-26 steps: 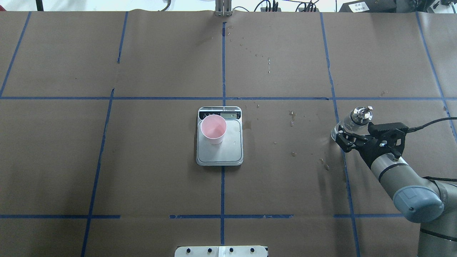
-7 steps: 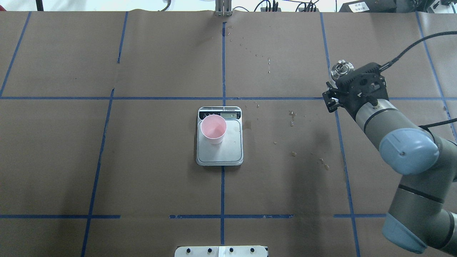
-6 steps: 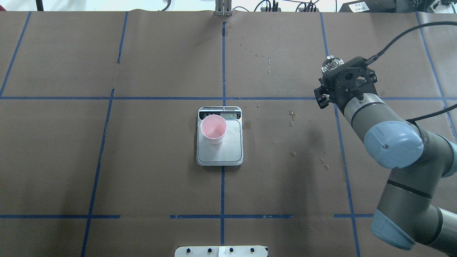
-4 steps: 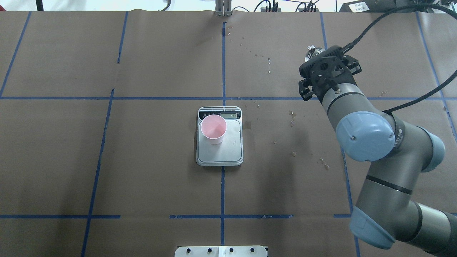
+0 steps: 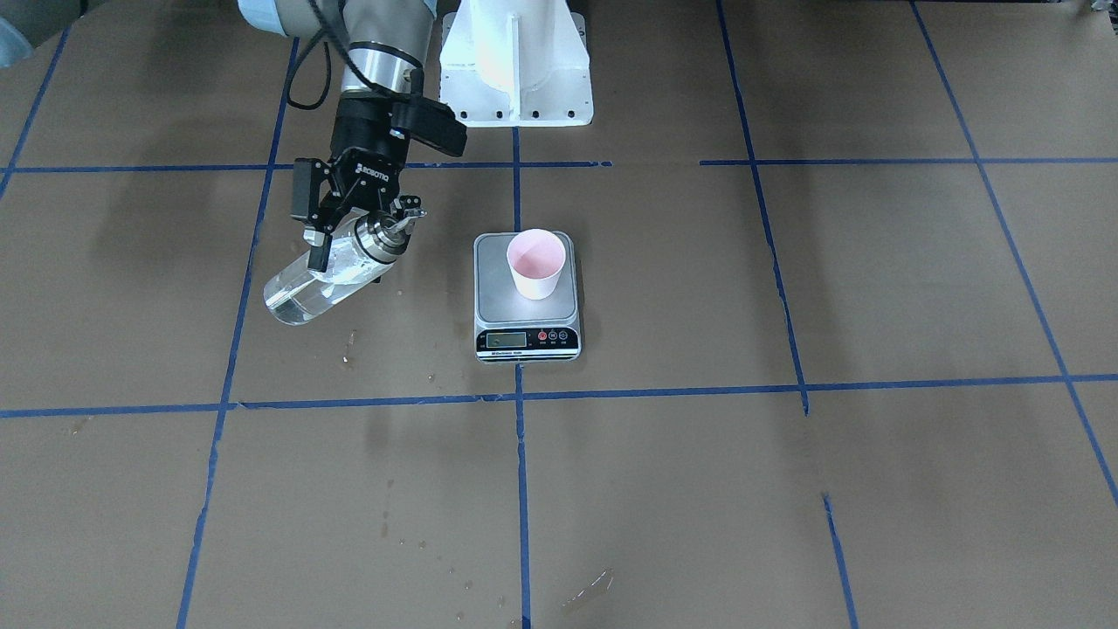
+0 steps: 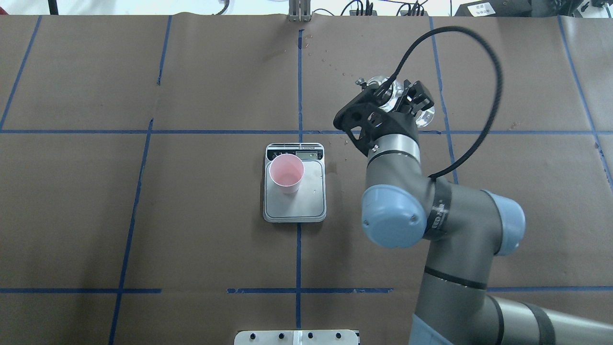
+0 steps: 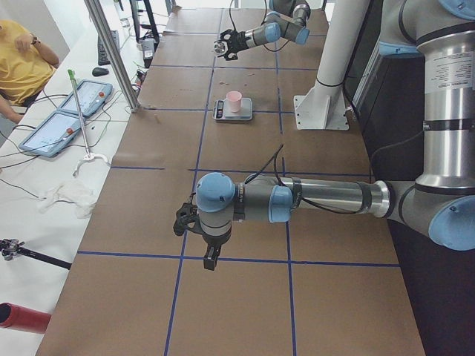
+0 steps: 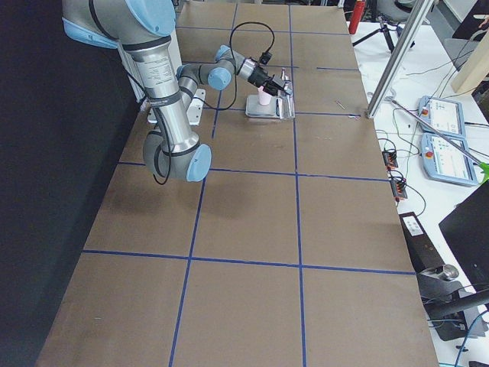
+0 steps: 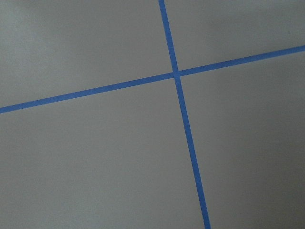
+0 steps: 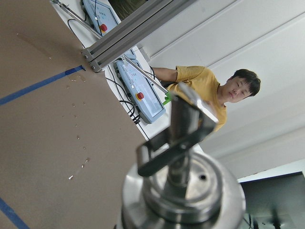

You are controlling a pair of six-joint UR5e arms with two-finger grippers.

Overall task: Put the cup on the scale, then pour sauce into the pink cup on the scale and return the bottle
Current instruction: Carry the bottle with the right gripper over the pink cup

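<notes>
- The right tool (image 5: pixel 348 247) is recorded clamped on the bottle (image 5: pixel 325 281), high on the glass just below the metal collar. The bottle is held clear of the tabletop (image 5: pixel 786 489).
- Change noted: the bottle has been swung out of upright since 3.7 s ago. In the front-facing view it lies tilted, with the base low and away from the scale (image 5: pixel 494 299) and the spout turned toward the cup (image 5: pixel 537 262).
- The sauce (image 5: pixel 295 304) is seen pooled in the lower, base end of the glass. No stream at the spout can be made out.
- Against the overhead frame 3.7 s ago: the bottle was then standing near the robot's right edge of the tabletop, with the tool already around it. It has since been lifted and carried inward.
- Against 0.6 s ago: the wrist has been brought further toward the centre line and rotated. The spout is now beside the scale, not yet over the cup.
- The cup is unchanged across all frames. It stands upright on the steel platform, toward the display end, and looks empty.
- Judgement: cup placement is done, and the bottle is in transit toward the pour. A further approach appears needed before the spout clears the cup's rim.
- The left tool (image 7: pixel 208 256) is parked well apart from the scale, over bare tabletop. It is shown only in the side view, so whether it is wide or narrow cannot be told.
</notes>
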